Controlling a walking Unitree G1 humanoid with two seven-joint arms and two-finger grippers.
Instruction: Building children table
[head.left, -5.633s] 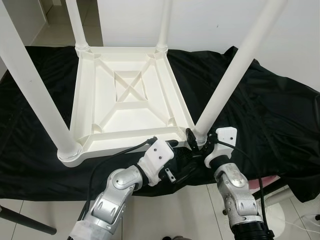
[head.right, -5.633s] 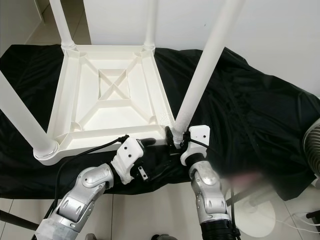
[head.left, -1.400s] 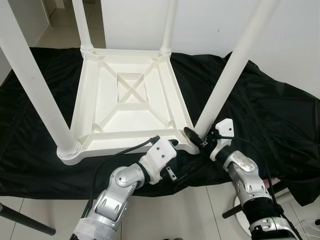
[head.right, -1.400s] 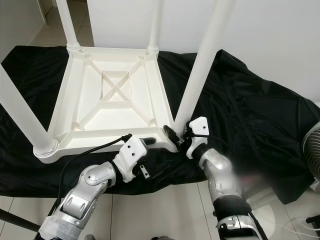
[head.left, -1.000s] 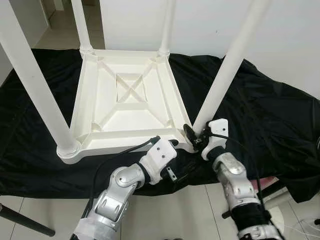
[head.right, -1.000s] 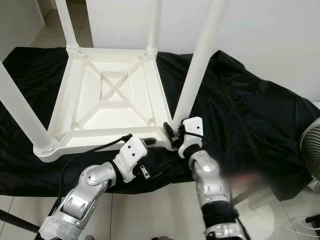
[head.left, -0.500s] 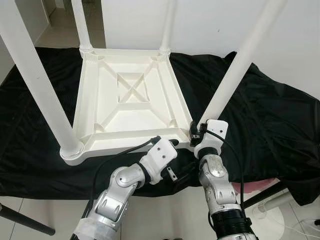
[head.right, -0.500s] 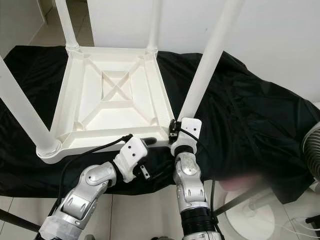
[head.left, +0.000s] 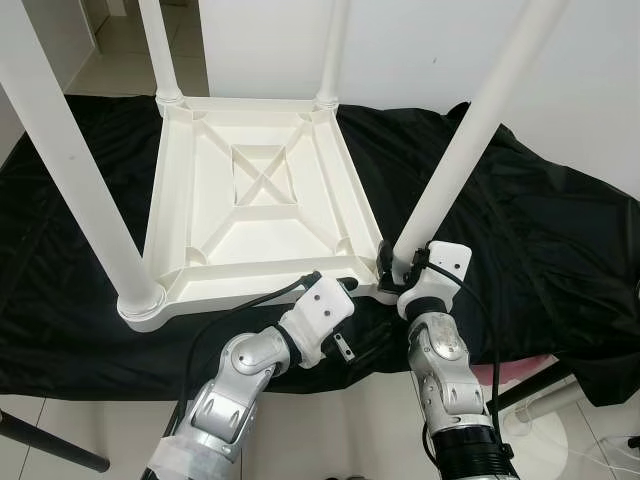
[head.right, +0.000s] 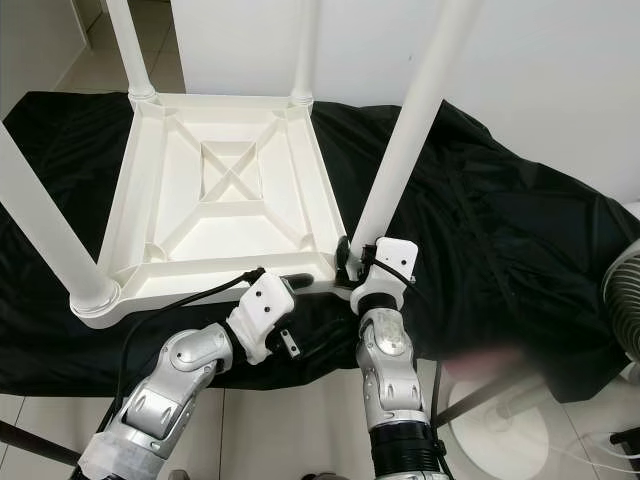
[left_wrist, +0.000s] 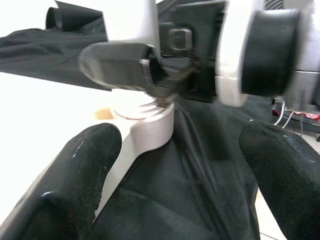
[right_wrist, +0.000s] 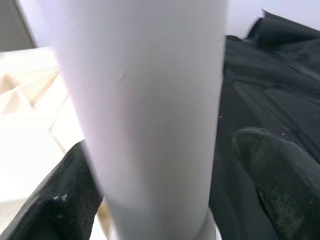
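1. Nearest me, my left gripper (head.left: 345, 288) sits at the near rim of the upturned white table (head.left: 255, 215), fingers spread apart with black cloth (head.left: 540, 230) between them in its wrist view.
2. My right gripper (head.left: 392, 268) brackets the base of the near right leg (head.left: 455, 160); whether its fingers (right_wrist: 272, 172) actually press the leg I cannot tell, since that wrist view is blurred.
3. The table lies upside down on the cloth, all four legs pointing up.
4. Beyond it stands a white wall (head.left: 410, 50).
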